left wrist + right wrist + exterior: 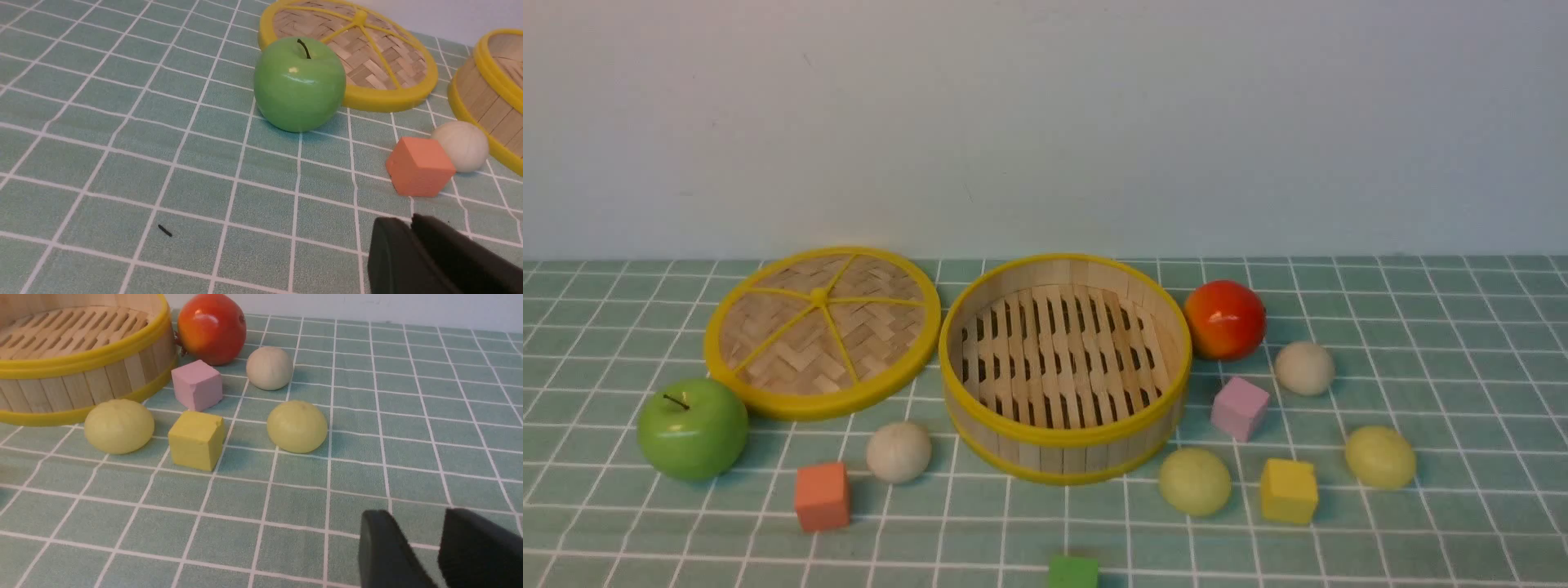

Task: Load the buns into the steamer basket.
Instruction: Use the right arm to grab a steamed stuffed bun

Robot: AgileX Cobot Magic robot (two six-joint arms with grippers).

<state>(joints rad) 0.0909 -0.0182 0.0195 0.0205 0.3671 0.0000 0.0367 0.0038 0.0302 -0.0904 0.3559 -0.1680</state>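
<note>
The steamer basket (1066, 437) stands empty at the middle of the table. Four buns lie on the table around it. An off-white bun (898, 452) lies at its front left. An off-white bun (1304, 367) lies to its right. A yellow-green bun (1195, 481) lies at its front right and another yellow-green bun (1379, 456) farther right. Neither gripper shows in the front view. My left gripper (408, 220) is shut and empty, low over the table, short of the off-white bun (461, 146). My right gripper (421, 516) is open and empty, short of the nearer yellow-green bun (297, 426).
The flat woven lid (821, 331) lies left of the basket, with a green apple (693, 427) in front of it. A red-orange fruit (1224, 319) sits right of the basket. Orange (822, 496), pink (1239, 407), yellow (1288, 490) and green (1072, 572) cubes lie among the buns.
</note>
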